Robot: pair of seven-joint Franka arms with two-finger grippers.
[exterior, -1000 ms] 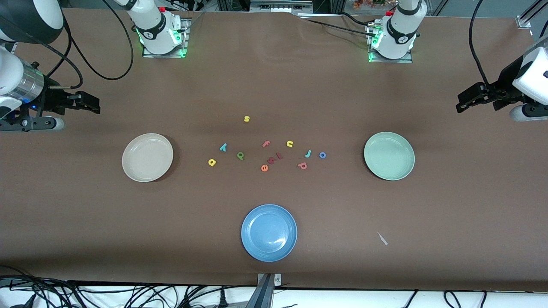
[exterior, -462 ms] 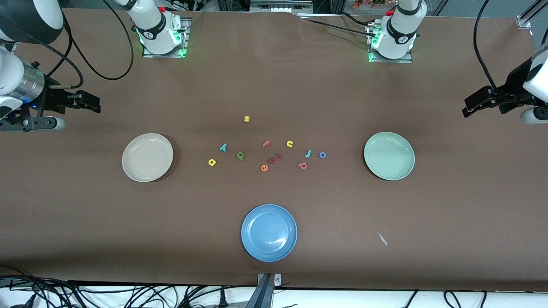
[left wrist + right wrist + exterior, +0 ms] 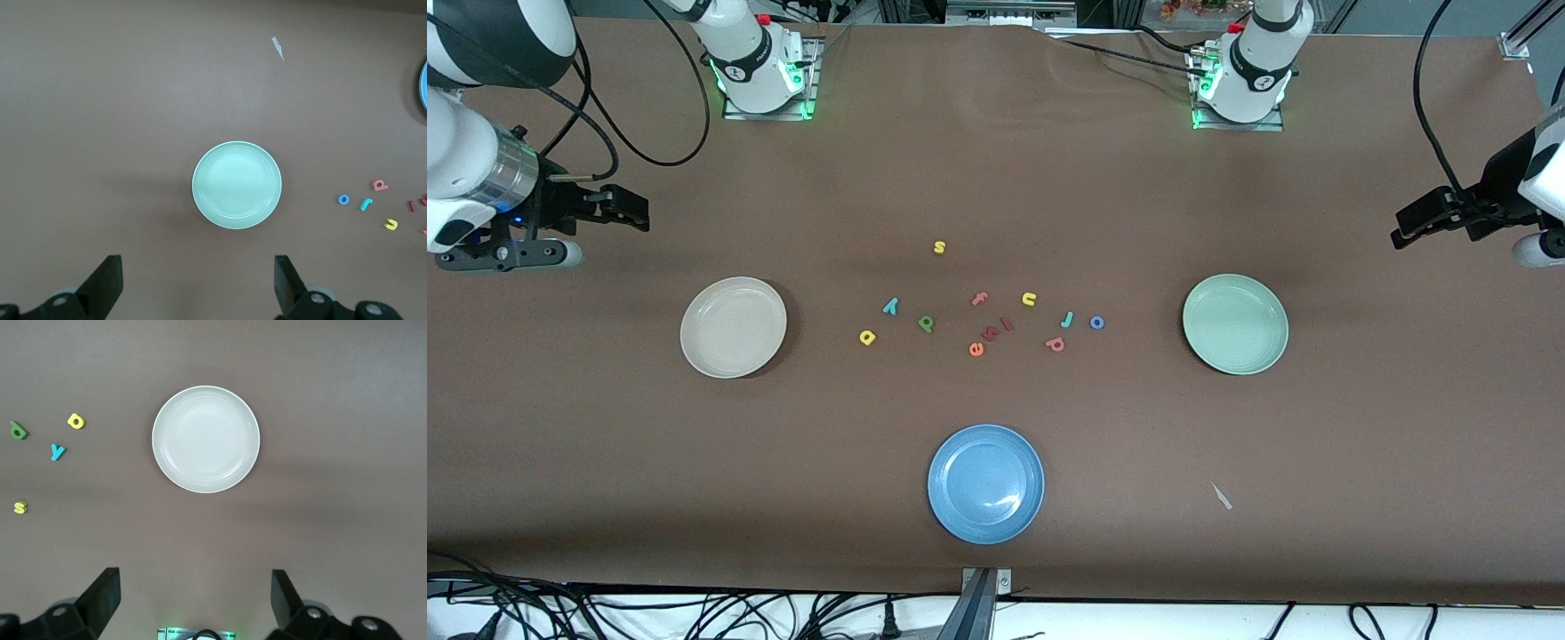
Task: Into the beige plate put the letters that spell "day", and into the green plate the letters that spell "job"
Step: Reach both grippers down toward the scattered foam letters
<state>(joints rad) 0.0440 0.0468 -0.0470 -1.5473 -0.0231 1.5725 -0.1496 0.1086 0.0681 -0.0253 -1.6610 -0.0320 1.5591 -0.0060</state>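
The letters that spell "day" lie loose on the table near its middle, toward the right arm's end: the yellow round-bodied letter (image 3: pixel 867 337), the teal y (image 3: pixel 890 307) and the dark green d-shaped letter (image 3: pixel 927 324) form a small group beside the beige plate (image 3: pixel 734 327), none of them on it. The letters that spell "job" sit toward the left arm's end of the same scatter: the light blue j (image 3: pixel 1067 319), the dark blue o (image 3: pixel 1096 323) and the salmon-red b-shaped letter (image 3: pixel 1056 343), the o lying closest to the green plate (image 3: pixel 1235 324). Both plates hold nothing. Between the two groups lie letters that have no part in either word: a yellow s (image 3: pixel 939 247), a salmon f (image 3: pixel 980 299), a yellow u (image 3: pixel 1029 299) and an orange e (image 3: pixel 976 349) with small red pieces just beside it, while a blue plate (image 3: pixel 985 483) sits nearer the front camera than all of them. The sorting looks not yet begun. The right gripper (image 3: pixel 624 210) hangs high at its own end of the table, its wrist view looking down on the beige plate, so the "day" letters lie inward from it toward the table's middle and it is the nearer arm for them. The left gripper (image 3: pixel 1414 222) hangs high at its own end over the green plate, with the "job" letters inward from it. Both grippers stand with fingers spread wide, holding and touching nothing.
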